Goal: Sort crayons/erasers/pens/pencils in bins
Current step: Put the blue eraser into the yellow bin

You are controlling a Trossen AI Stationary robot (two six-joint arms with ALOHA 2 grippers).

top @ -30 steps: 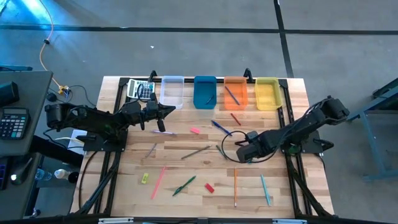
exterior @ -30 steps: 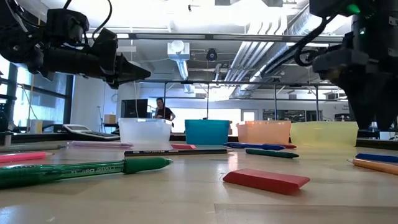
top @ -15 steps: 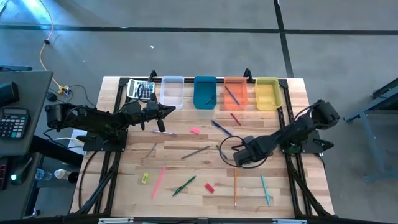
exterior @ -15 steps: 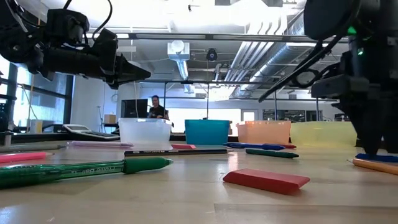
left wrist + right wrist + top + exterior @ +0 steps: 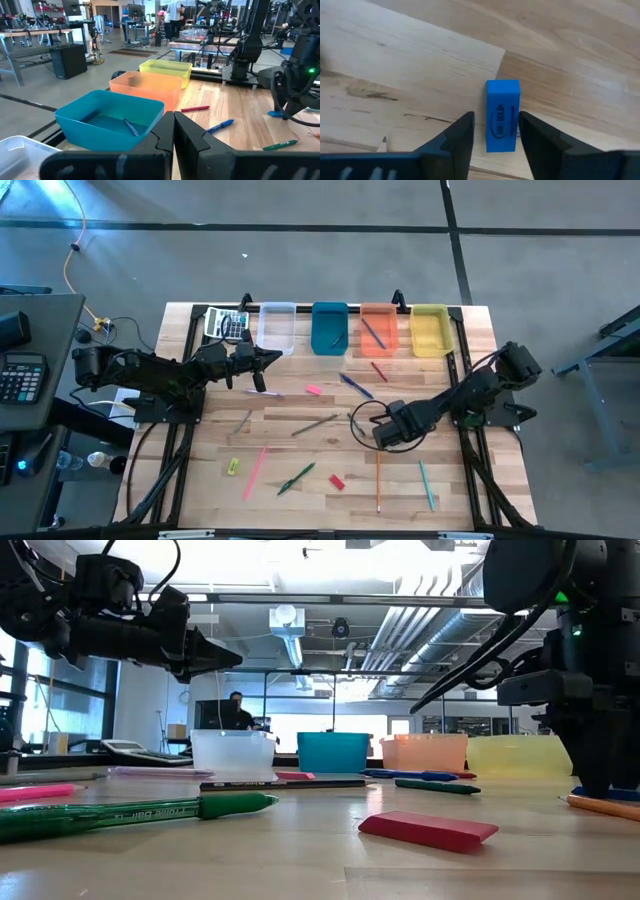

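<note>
Small blue rectangular rubber eraser (image 5: 502, 116) lies flat on wood, centre-right of high view, between spread right gripper (image 5: 495, 131) fingers, unpinched; looks light, grippy, slightly soft; take long sides; left gripper (image 5: 173, 131) pressed together, upper left.

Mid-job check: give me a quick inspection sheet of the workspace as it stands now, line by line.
Surface: wooden table, pens, pencils and crayons scattered over it.
Job's things: blue eraser lying flat on the wood; red eraser, pink eraser and yellow eraser loose; clear bin, blue bin, orange bin and yellow bin in a row at the far edge.
Clutter: calculator beside the clear bin.
Grippers: right tool open, straddling the blue eraser; left tool shut, raised near the clear bin.
Cables: black loop by the right tool.
Surroundings: a person far behind.
</note>
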